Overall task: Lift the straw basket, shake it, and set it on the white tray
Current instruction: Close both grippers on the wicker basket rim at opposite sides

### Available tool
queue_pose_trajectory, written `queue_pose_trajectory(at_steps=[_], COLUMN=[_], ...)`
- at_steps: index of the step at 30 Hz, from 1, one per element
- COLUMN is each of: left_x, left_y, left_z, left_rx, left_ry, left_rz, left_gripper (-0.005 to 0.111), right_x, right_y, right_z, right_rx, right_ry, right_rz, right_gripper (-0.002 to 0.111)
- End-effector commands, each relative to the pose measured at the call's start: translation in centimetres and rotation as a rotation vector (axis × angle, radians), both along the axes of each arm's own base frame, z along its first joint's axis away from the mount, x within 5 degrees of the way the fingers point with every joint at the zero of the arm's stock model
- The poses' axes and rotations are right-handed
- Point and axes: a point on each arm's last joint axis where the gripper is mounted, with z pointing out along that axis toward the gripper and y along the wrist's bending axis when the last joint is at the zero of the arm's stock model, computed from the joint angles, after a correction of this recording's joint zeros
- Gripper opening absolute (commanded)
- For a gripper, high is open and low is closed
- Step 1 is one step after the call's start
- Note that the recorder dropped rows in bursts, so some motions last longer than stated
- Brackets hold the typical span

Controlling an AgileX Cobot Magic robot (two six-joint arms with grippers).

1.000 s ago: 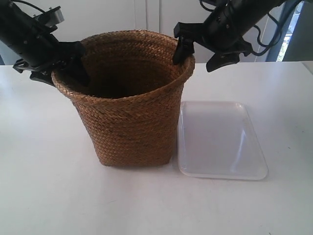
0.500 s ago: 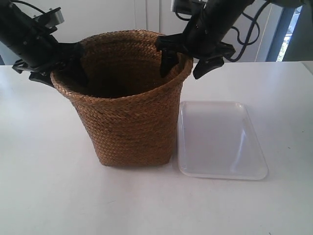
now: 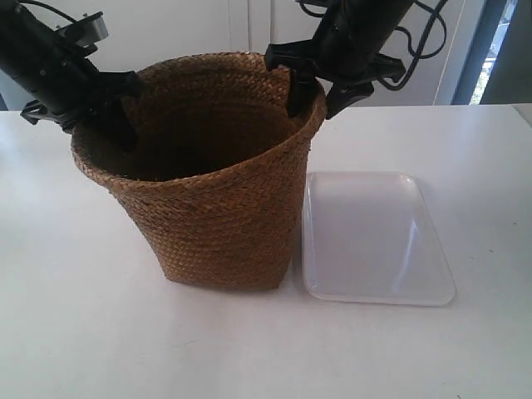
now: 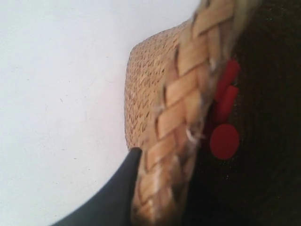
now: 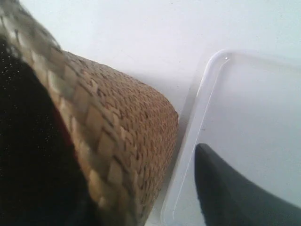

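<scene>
No text, label, brand, number or sign can be read in any view. The brown woven straw basket (image 3: 216,208) shows only its plaiting. The shallow translucent-white plastic tray (image 3: 374,237) shows a plain surface. The red rounded blobs (image 4: 224,141) seen inside the basket in the left wrist view form no legible character.
</scene>
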Motion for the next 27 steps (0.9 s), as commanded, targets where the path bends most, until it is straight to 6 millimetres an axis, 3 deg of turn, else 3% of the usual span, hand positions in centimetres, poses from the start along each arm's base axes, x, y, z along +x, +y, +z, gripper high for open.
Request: queue_pose_trajectory(at_steps=[1,5,11,13,19,27], left_x=[-0.13,-0.13,-0.24,-0.29,-0.28,-0.22], left_y=[-0.28,-0.50,-0.62,-0.59,-0.59,-0.58], left_z=[0.34,0.75,1.03,0.99,0.99,1.01], left_rx=[-0.014,-0.047,-0.061,-0.057,-0.057,-0.057], left_ry=[-0.004,-0.022,-0.027,-0.022,-0.023,-0.029], left_rz=[-0.013,-0.002,-0.002,-0.005,-0.005,-0.001], left_gripper=[0.002,0.000,0.000,0.000,0.000,0.000], right_x=[-0.10,-0.10,-0.10,-0.10,-0.12,-0.16], right_y=[-0.06,-0.06,-0.06,-0.06,-0.01,0.19], right_z=[0.34,0.34,0.34,0.34,0.35,0.40], right_rx=[-0.005,-0.013,-0.013,-0.013,0.006,0.039], right_ry=[-0.004,-0.011,-0.010,-0.010,0.002,0.015], right_rz=[-0.006,0.015,0.013,0.013,-0.018,-0.039], right_gripper=[0.023,0.000,0.001,0.009,0.055,0.059])
